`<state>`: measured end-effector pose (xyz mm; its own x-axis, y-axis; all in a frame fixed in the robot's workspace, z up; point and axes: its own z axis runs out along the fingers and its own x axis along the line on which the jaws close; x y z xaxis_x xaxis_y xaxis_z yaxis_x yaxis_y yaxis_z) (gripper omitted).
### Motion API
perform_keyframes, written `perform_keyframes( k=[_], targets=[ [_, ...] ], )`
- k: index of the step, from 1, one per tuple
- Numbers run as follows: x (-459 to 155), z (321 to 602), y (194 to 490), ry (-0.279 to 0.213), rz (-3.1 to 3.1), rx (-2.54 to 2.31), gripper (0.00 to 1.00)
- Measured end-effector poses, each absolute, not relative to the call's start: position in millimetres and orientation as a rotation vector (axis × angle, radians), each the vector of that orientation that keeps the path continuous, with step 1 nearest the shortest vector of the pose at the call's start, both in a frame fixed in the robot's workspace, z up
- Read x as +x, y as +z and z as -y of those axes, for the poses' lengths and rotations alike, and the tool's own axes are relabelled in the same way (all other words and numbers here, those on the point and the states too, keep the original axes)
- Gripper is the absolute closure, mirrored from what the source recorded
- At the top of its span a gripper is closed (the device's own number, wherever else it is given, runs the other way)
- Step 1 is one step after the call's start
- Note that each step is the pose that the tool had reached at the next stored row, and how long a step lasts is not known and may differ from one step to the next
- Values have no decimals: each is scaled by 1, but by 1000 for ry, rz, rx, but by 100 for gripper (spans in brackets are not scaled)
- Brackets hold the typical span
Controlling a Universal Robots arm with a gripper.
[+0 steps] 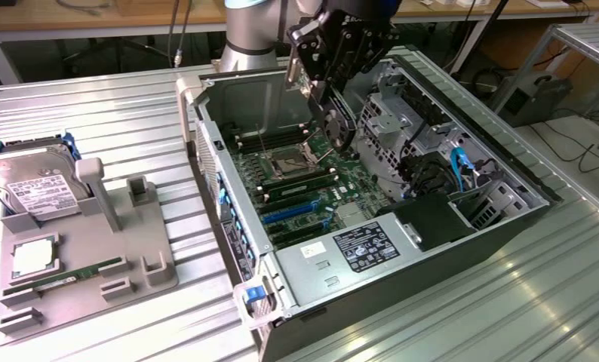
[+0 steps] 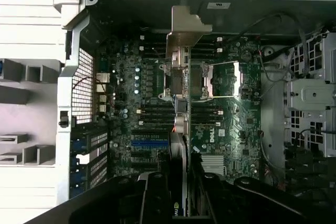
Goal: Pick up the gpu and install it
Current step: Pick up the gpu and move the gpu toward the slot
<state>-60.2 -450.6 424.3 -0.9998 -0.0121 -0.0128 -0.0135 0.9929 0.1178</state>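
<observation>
The gpu (image 1: 338, 128) hangs on edge above the open computer case (image 1: 211, 162), over the motherboard (image 1: 279, 188) near the CPU socket. My gripper (image 1: 328, 90) is shut on the card's upper part. In the wrist view the gpu (image 2: 180, 72) appears edge-on as a thin strip, with its silvery end bracket (image 2: 185, 27) at the far end. The gripper (image 2: 181, 187) clamps it between two black fingers (image 2: 155, 198). The blue expansion slots (image 2: 149, 142) lie below and to the side of the card.
A grey parts tray (image 1: 139, 253) on the exterior view's left holds a silver hard drive (image 1: 38, 188), a processor (image 1: 33, 256) and a green memory stick (image 1: 68, 277). Inside the case are a power supply (image 1: 355, 249), drive cages (image 1: 390, 121) and cables (image 1: 461, 170).
</observation>
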Motion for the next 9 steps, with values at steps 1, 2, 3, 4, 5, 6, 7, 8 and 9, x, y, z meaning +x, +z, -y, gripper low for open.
perform_keyframes(
  k=[1,2,3,4,5,6,7,8,9],
  targets=[
    [-59,451,422,185,-3124,-20,74],
    [-57,451,421,185,-3124,-20,74],
    [-56,451,419,185,-3124,-20,74],
    [-55,451,417,185,-3124,-20,74],
    [-54,451,415,185,-3124,-20,74],
    [-52,451,413,185,-3124,-20,74],
    [-50,451,411,185,-3124,-20,74],
    [-49,451,410,185,-3125,-20,74],
    [-48,451,410,185,-3126,-20,74]
  ],
)
